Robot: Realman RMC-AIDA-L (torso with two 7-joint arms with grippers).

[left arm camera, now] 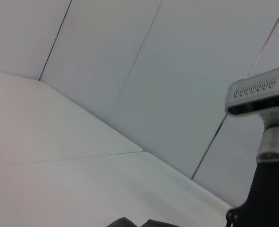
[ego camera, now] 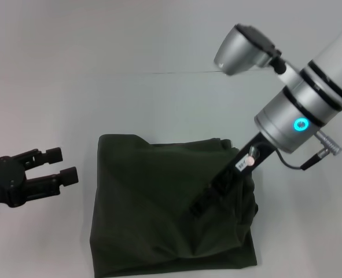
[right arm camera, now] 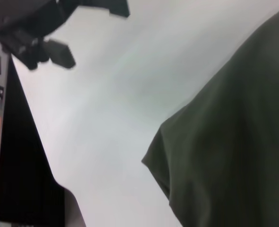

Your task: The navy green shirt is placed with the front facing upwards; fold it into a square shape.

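Note:
The navy green shirt [ego camera: 153, 202] lies folded into a rough rectangle on the white table, plain green side up, with no lettering showing. My right gripper [ego camera: 198, 208] reaches down from the right onto the shirt's right half. It is part open. The shirt [right arm camera: 233, 142] fills one side of the right wrist view. My left gripper [ego camera: 63, 165] hovers open just left of the shirt, not touching it. The left gripper [right arm camera: 89, 30] also shows far off in the right wrist view. No shirt shows in the left wrist view.
The white table [ego camera: 159, 98] stretches behind and to both sides of the shirt, with a thin seam line across the back. The right arm's wrist camera [left arm camera: 259, 97] stands at the edge of the left wrist view. A dark edge [right arm camera: 21, 179] borders the table.

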